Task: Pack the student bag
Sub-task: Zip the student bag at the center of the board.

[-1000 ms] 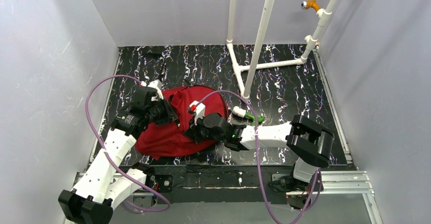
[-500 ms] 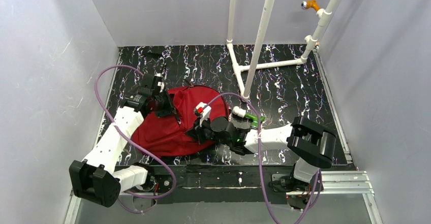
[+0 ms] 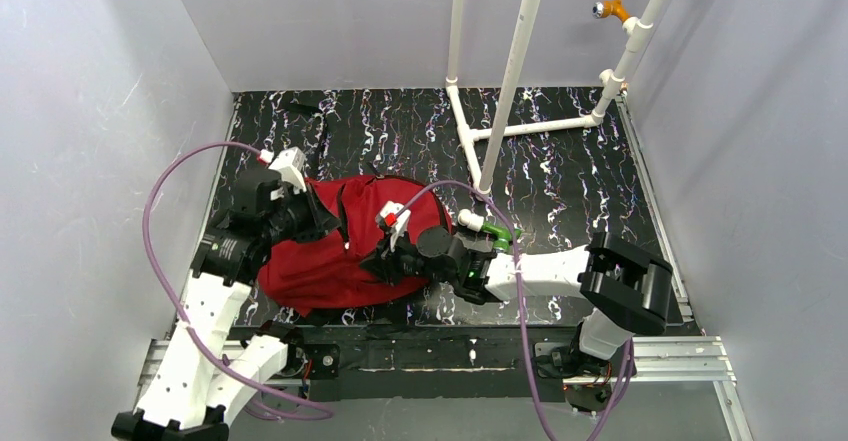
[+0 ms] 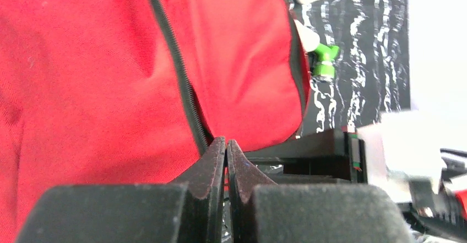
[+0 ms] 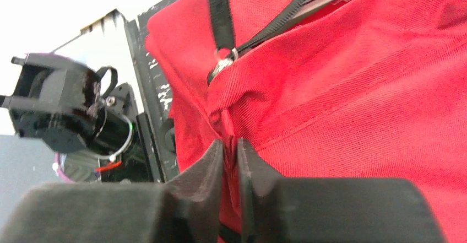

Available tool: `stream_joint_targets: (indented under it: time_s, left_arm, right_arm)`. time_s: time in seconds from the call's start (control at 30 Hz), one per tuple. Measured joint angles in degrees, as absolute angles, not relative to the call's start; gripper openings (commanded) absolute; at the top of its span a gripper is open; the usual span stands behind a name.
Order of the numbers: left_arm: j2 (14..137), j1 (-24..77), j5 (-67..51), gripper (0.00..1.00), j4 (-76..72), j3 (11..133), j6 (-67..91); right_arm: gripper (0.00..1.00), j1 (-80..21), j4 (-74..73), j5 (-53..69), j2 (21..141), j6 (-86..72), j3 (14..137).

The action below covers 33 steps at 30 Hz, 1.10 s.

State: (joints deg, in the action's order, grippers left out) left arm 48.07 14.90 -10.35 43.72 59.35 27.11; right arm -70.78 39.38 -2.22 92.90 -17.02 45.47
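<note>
Student bag [image 3: 330, 261] lying flat on the desk [image 3: 570, 196] left of centre, left gripper [image 4: 226, 141] pressing its jaws together right at the black zipper [image 4: 184, 83], right gripper [image 5: 229, 142] pinching a fold of the bag's red fabric.

"What is this space like?"
"Plain pale lilac-grey walls [image 3: 90, 101] close it in at the left, back and right, and the light is soft and even."
"And underneath?"
"There's a black tabletop [image 3: 570, 186] streaked with white squiggles, and a metal rail [image 3: 670, 353] along the lower edge. A white pipe frame [image 3: 515, 61] stands upper right, with a small orange piece [image 3: 612, 8] near its top."
</note>
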Motion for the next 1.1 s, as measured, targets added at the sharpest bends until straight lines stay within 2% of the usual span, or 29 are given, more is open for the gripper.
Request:
stream_joint_targets:
  time_s: [0.2,0.27,0.53,0.7,0.87,1.1]
  left_arm:
    - [43.18,13.54,-22.20,0.00,36.21,56.34,23.05]
    - [42.70,13.34,-25.06,0.00,33.76,54.96,22.44]
    - [41.65,13.17,-29.74,0.00,26.89,51.35,21.30]
    - [41.01,13.17,-30.52,0.00,25.30,50.48,21.28]
    - [40.32,13.17,-30.50,0.00,25.30,50.06,21.85]
    - [40.25,13.17,-30.50,0.00,25.26,49.50,22.17]
  right_arm:
    - [0.67,-71.55,28.56,1.58,88.97,-16.16,47.90]
    - [0.70,-71.20,26.33,2.96,87.68,-16.21,48.34]
    - [0.70,-62.92,27.38,15.77,87.24,-18.79,48.84]
    - [0.67,-58.50,29.71,22.09,90.74,-19.49,54.02]
    - [0.71,-58.52,30.35,24.40,91.90,-19.57,57.98]
    - [0.66,-58.52,32.34,24.58,92.38,-18.85,57.98]
